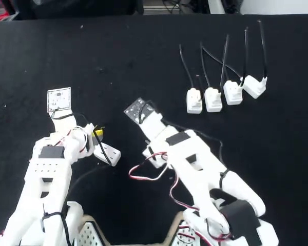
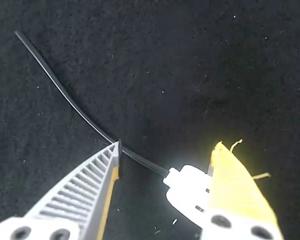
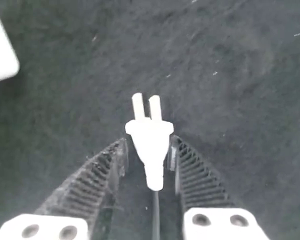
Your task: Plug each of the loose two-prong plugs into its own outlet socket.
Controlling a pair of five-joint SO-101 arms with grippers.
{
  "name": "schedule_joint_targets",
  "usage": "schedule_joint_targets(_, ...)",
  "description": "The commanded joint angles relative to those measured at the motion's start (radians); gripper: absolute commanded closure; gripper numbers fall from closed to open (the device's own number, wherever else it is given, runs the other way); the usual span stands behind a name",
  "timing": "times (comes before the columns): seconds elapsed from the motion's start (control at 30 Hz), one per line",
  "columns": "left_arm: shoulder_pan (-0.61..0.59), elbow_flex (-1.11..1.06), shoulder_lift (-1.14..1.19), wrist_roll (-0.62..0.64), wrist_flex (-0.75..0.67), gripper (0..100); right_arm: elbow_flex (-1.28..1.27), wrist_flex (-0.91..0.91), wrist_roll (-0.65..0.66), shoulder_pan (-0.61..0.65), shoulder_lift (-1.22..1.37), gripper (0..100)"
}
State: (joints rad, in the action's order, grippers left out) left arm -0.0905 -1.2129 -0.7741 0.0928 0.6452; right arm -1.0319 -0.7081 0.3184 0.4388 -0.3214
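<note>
And the right gripper (image 3: pixel 147 144) is closing on the small white two-prong plug (image 3: pixel 149 132), dead centre of the right wrist view, prongs pointing ahead. The left gripper (image 2: pixel 168 145) gapes wide, and at the lower right of the left wrist view the white socket block (image 2: pixel 187 192) on its thin black cord rests by the yellow finger (image 2: pixel 235 185), ungripped. Looks like the mating step: next the left should steady that block while the right lines the prongs up and pushes straight in
</note>
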Motion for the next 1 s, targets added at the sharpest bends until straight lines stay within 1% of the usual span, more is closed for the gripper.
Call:
schedule_joint_targets(0.0, -0.002, 0.044, -0.015, -0.008, -0.002, 71, 0.002, -0.014, 0.002, 0.017, -0.076, 92.4)
schedule_joint_targets(0.07, -0.002, 0.044, -0.015, -0.008, -0.002, 71, 0.001, -0.018, -0.002, 0.021, -0.114, 99.3)
schedule_joint_targets(0.1, -0.004, 0.044, -0.015, -0.008, -0.002, 71, -0.004, -0.031, -0.021, 0.023, -0.134, 98.1)
schedule_joint_targets(0.17, -0.004, 0.044, -0.015, -0.008, -0.002, 71, -0.015, -0.058, -0.055, 0.025, -0.177, 98.9)
schedule_joint_targets(0.23, -0.002, 0.042, -0.015, -0.008, -0.002, 71, -0.039, -0.071, -0.058, 0.025, -0.208, 98.6)
schedule_joint_targets(0.33, -0.002, 0.044, -0.015, -0.008, -0.002, 71, -0.097, -0.026, -0.058, 0.023, -0.217, 96.9)
schedule_joint_targets(0.47, -0.002, 0.042, -0.015, -0.008, -0.002, 71, -0.127, 0.044, -0.06, 0.021, -0.166, 88.9)
schedule_joint_targets(0.57, -0.004, 0.042, -0.015, -0.008, -0.002, 71, -0.108, 0.064, -0.063, 0.023, -0.104, 89.1)
schedule_joint_targets(0.63, -0.005, 0.042, -0.015, -0.008, -0.002, 71, -0.079, 0.049, -0.066, 0.023, -0.071, 91.0)
schedule_joint_targets(0.73, -0.004, 0.042, -0.015, -0.008, -0.002, 71, -0.044, 0.005, -0.066, 0.018, -0.064, 99.3)
schedule_joint_targets(0.87, -0.002, 0.047, -0.015, -0.008, 0.003, 71, -0.018, -0.132, -0.068, 0.02, -0.177, 98.8)
schedule_joint_targets(0.97, -0.002, 0.05, -0.015, -0.006, 0.003, 71, -0.022, -0.138, -0.086, 0.04, -0.291, 98.8)
